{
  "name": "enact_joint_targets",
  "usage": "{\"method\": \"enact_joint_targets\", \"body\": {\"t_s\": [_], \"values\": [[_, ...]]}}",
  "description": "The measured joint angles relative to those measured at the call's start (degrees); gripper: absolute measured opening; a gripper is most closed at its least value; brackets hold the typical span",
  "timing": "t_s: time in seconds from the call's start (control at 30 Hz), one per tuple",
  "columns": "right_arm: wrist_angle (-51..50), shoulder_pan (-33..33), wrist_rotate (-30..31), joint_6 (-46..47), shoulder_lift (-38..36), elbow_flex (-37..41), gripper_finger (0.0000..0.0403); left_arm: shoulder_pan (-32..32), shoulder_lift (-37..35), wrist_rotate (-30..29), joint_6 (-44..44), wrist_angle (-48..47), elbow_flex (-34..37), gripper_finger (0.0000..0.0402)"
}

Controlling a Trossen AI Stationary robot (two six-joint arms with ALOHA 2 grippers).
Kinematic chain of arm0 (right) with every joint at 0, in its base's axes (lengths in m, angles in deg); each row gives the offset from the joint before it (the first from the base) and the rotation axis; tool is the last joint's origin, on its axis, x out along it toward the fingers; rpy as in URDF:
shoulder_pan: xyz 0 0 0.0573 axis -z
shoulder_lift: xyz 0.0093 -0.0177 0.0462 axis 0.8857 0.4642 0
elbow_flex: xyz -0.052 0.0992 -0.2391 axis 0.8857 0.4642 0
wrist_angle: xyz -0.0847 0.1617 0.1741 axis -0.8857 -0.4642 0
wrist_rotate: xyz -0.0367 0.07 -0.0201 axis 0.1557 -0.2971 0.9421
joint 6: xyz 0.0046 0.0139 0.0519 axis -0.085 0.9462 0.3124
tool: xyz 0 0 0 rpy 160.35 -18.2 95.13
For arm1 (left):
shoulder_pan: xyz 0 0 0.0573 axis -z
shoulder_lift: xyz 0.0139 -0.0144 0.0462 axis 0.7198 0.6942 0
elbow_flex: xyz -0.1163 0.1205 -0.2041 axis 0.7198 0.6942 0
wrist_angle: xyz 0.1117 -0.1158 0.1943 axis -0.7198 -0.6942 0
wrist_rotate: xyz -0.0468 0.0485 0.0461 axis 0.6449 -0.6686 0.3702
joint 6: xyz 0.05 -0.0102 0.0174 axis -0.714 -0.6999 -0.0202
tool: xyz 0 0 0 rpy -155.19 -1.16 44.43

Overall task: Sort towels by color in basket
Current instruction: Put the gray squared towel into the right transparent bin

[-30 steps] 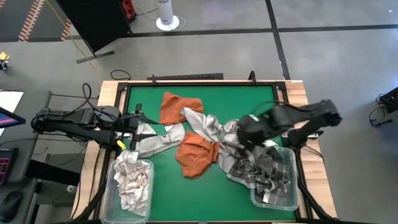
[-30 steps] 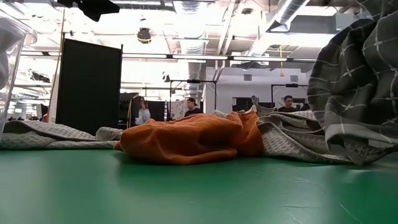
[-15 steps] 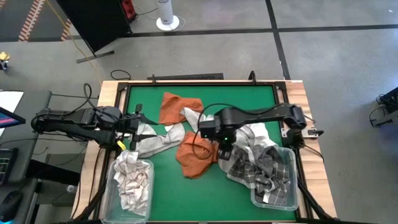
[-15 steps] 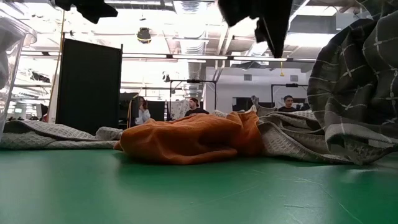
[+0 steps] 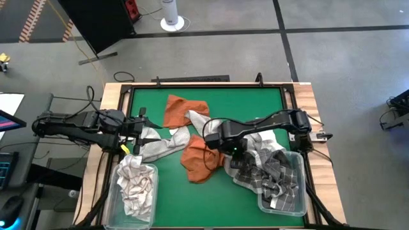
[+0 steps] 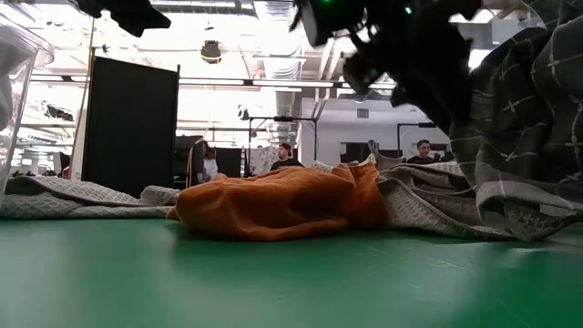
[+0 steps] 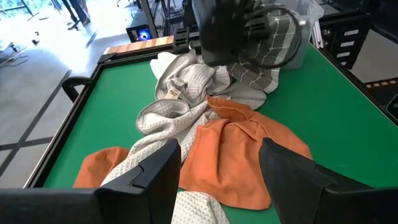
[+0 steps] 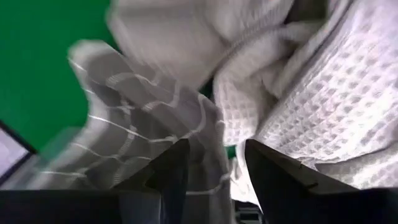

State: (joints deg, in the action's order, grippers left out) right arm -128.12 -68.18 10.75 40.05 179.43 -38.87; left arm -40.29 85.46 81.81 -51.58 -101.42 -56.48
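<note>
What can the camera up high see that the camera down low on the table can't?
Only the high view shows both clear baskets whole, and the second orange towel. Only the low view shows people in the room behind. Both show the nearer orange towel, the checked towel, the pale waffle towels and the right gripper above the pile.

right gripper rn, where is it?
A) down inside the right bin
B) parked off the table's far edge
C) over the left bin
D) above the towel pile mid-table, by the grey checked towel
D. In the high view the right gripper is above the central pile, beside the grey checked towel that spills from the right bin; its fingers are open and empty.
</note>
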Motion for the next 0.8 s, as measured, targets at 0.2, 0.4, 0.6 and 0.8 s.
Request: {"method": "enact_joint_targets", "body": {"t_s": [0.2,0.4,0.6,0.8], "values": [[0.2,-0.6,0.1,-3.1,0.0,5.5,0.0193,0.0,0.0,0.0,-0.1,0.0,0.0,0.0208],[0.2,-0.6,-1.4,-3.1,0.0,6.3,0.0091,0.0,0.0,0.0,-0.2,0.0,0.0,0.0208],[0.4,-0.8,-3.5,-2.5,-0.4,6.3,0.0019,0.0,0.0,0.0,-0.2,-0.4,0.0,0.0208],[0.3,-2.0,-3.5,4.4,-9.0,5.1,0.0016,0.0,0.0,0.0,-0.2,-0.4,0.0,0.0208]]}}
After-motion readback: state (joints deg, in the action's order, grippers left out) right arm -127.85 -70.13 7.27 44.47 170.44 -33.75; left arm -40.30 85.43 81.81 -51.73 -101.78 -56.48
